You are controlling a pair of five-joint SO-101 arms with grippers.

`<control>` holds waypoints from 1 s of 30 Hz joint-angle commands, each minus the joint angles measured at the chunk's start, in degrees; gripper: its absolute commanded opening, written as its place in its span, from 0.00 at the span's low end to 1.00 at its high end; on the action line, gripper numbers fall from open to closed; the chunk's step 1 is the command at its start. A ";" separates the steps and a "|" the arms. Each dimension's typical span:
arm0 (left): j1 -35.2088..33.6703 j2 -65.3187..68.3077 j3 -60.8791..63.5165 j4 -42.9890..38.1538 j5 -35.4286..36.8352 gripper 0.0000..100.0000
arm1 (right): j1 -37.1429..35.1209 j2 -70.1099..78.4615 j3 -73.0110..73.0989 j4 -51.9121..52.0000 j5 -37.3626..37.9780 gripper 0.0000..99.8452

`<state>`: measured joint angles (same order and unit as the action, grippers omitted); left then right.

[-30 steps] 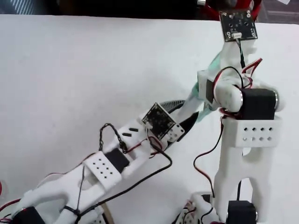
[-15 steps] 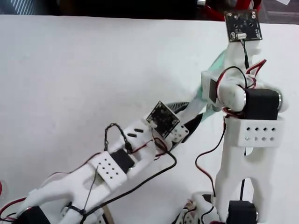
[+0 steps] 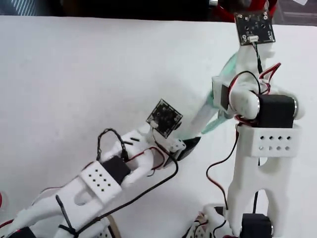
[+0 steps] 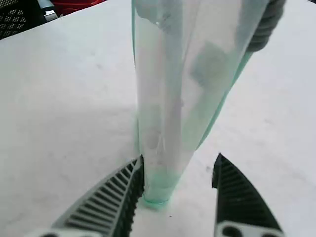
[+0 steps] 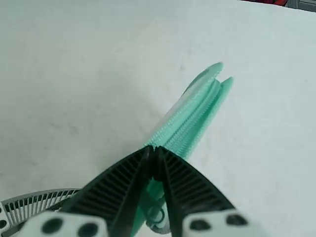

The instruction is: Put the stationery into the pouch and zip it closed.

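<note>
Straddling the near end of the pouch (image 4: 168,98), the left end effector (image 4: 178,165) has its jaws spread: one finger touches the pouch's edge, the other stands just apart. That end rests on the surface (image 3: 74,74). Judged purpose: to steady the bottom while the top is worked.

From there, in the high view, the pouch runs toward 1 o'clock, lifted and tilted, to the right end effector (image 5: 154,154). Its jaws are pressed together on the teal zip edge (image 5: 195,116). Judged purpose: hanging it settles the contents low and keeps the zip line taut.

Unclear:
- A pale stick and a greyish block show through the clear wall; I cannot identify either.
- The zip strips lie side by side, but I cannot tell if they mesh along the whole length.
- Slider position not made out; the right arm covers the pouch's top in the high view.
- Grey ribbed arc (image 5: 34,202) beside the right end effector is cut off and unidentified.
</note>
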<state>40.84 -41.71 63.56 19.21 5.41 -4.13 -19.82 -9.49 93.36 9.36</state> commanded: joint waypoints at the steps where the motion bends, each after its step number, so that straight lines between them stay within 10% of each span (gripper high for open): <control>1: -0.48 1.89 -1.58 -3.25 0.62 0.23 | 0.13 1.45 0.53 0.84 0.70 0.02; 9: 0.48 15.43 -2.11 -21.19 4.13 0.20 | -0.84 1.45 0.53 0.92 0.79 0.02; 30: 0.92 23.96 -8.79 -21.98 -10.02 0.02 | -2.68 1.19 2.99 0.66 1.05 0.02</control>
<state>41.71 -17.54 57.67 -1.63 -3.21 -6.24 -19.82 -9.49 93.19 9.71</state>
